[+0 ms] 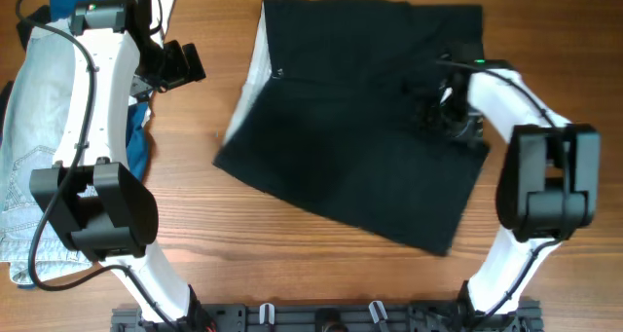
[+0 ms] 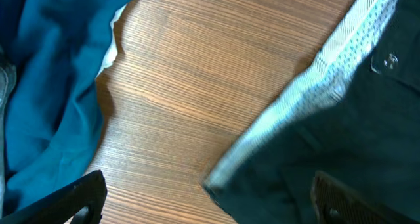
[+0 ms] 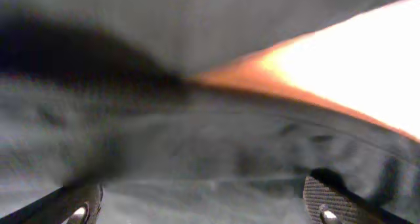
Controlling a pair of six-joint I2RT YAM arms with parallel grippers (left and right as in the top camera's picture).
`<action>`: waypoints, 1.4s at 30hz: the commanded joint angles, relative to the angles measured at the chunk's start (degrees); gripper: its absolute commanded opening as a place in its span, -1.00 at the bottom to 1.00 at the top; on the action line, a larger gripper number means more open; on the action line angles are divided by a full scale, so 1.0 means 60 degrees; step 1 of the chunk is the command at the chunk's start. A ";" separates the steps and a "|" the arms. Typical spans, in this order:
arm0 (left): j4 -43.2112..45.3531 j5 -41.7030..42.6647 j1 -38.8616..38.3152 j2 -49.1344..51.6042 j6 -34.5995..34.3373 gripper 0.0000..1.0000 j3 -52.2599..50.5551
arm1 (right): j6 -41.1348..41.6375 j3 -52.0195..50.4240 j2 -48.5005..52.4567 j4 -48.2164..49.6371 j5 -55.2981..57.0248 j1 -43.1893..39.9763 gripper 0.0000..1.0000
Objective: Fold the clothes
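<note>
A large black garment (image 1: 360, 118) lies spread over the middle of the table, its pale grey lining (image 1: 251, 84) showing along the left edge. My left gripper (image 1: 180, 64) is open and empty, hovering left of that edge; the left wrist view shows the lining (image 2: 308, 96) and black cloth (image 2: 367, 138) between the wide-apart fingers (image 2: 210, 201). My right gripper (image 1: 443, 113) is low over the garment's right side, fingers open, with black cloth (image 3: 197, 152) filling the right wrist view. Light-blue jeans (image 1: 29, 147) lie at the far left with a blue piece (image 1: 139, 142) beside them.
The wooden table (image 1: 292, 264) shows in front of the garment. A white piece (image 1: 161, 6) lies at the top left behind the left arm. The blue piece (image 2: 46, 86) fills the left of the left wrist view.
</note>
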 commanded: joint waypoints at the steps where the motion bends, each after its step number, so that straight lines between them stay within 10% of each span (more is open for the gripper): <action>1: 0.0066 0.0135 -0.0131 -0.0044 0.0127 1.00 -0.0018 | -0.1322 -0.0466 0.1093 0.1942 -0.0331 -0.0769 0.99; 7: 0.0729 0.0517 -0.0863 0.0175 0.0131 1.00 -0.0372 | -0.1934 0.0047 0.1093 0.4022 -0.0747 -0.0648 0.98; 17: 0.0943 0.0514 -0.1800 0.0113 0.0109 0.98 -0.1304 | -0.0991 0.3759 -0.1446 -0.1931 -0.1701 -0.0648 0.99; 31: 0.0652 -0.0066 -0.3807 0.0076 -0.7879 0.52 -0.4218 | 0.2007 0.3493 -0.4809 -0.6859 0.0597 -0.0648 0.99; 42: 0.3745 0.0306 -0.4477 -0.0011 -0.8218 0.43 -0.6360 | 0.2080 0.0849 -0.5337 -0.5712 -0.0441 -0.0619 0.92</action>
